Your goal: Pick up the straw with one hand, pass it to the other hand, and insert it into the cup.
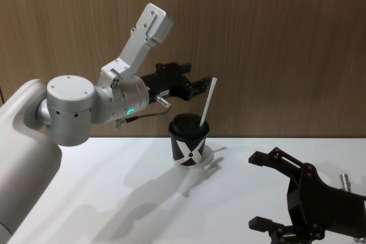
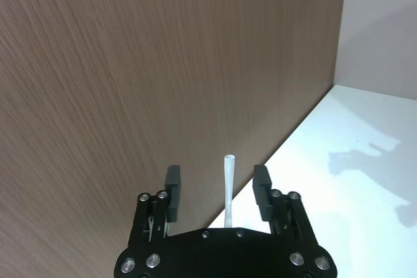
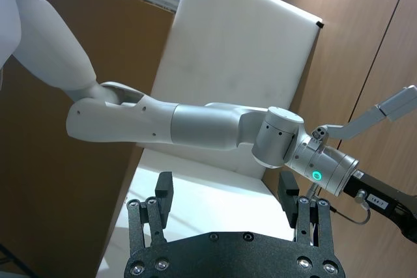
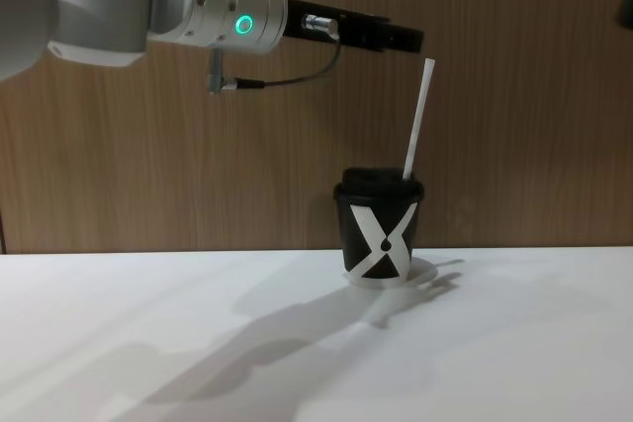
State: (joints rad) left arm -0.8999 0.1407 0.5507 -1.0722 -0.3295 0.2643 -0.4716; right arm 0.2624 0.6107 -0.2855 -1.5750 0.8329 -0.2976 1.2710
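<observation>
Head view puts my left gripper (image 1: 197,84) at upper centre of the frame, its fingers spread wide with nothing gripped, just left of the straw's top. The straw (image 1: 207,102) stands tilted in the lid of the cup (image 1: 189,139), which sits on the white table (image 1: 114,187) at frame centre, close to the wood-grain wall (image 1: 274,38) that fills the upper half. In the left wrist view the straw (image 2: 229,187) rises between my parted fingers (image 2: 172,183), touching neither. Shadows of arm and cup fall across the table toward lower left. My right gripper (image 1: 271,192) sits in the lower right corner, high over the table, its jaws wide apart and empty. A bare white wall (image 2: 384,24) meets the wood panel at a corner.
</observation>
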